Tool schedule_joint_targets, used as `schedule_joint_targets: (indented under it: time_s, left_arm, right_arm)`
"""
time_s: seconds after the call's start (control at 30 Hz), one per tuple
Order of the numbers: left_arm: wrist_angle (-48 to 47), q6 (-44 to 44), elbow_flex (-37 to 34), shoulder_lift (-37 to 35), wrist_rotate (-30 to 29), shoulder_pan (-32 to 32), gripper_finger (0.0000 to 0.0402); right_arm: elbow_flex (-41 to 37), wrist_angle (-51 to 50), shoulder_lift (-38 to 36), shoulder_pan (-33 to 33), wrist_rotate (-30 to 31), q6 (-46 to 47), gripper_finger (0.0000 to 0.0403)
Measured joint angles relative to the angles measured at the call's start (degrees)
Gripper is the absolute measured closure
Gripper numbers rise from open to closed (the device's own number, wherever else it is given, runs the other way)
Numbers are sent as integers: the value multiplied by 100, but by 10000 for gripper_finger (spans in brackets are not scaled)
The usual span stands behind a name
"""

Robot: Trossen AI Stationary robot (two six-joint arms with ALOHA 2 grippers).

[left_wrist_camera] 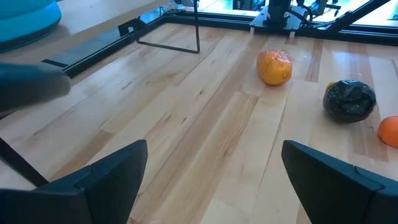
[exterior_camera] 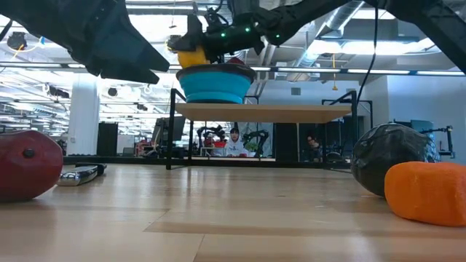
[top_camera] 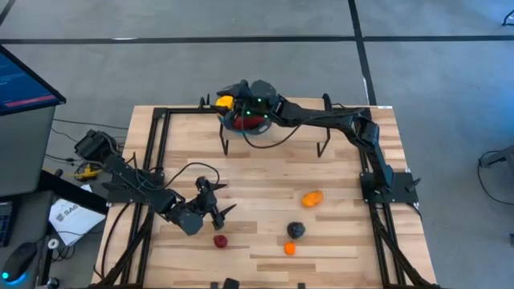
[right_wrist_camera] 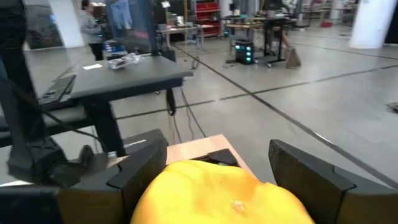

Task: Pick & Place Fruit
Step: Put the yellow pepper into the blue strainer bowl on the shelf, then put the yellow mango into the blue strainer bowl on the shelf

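Observation:
My right gripper (top_camera: 234, 103) reaches over the raised wooden shelf (exterior_camera: 262, 111) at the table's far side and is shut on the large yellow fruit (top_camera: 225, 102). It holds the fruit just above the blue bowl (exterior_camera: 215, 84), which stands on the shelf with something red (top_camera: 246, 122) inside. My left gripper (top_camera: 222, 199) hovers open over the near-left part of the table and touches nothing. On the table lie a red fruit (top_camera: 219, 241), a black fruit (top_camera: 296, 229), a small orange fruit (top_camera: 290, 249) and a bigger orange fruit (top_camera: 312, 197). My right gripper holds the yellow fruit (right_wrist_camera: 217, 193) pinched between its two fingers (right_wrist_camera: 140, 165), one on each of two opposite sides. The fruit is lifted clear and sits over the bowl's rim (exterior_camera: 186, 71) on the left in the low view.
The shelf stands on thin black legs (top_camera: 226, 144) over the table's far middle. Black frame rails (top_camera: 157, 148) run along the left and right edges. A slim knife (exterior_camera: 81, 174) lies on the table near the red fruit (exterior_camera: 25, 164). Bare wood (top_camera: 265, 177) spreads between shelf and fruits.

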Motion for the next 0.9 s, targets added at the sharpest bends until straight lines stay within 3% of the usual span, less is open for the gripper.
schedule_joint_targets:
  time_s: [0.2,0.57,0.9]
  left_arm:
    - [20,0,0,0,0,0,37]
    - [33,13,0,0,0,0,37]
    - [57,20,0,0,2,0,37]
  right_arm:
    - [0,-182,0,30,336,-196,126]
    - [0,-391,0,47,333,-462,69]
    - [-7,-495,-419,145,326,-804,77]
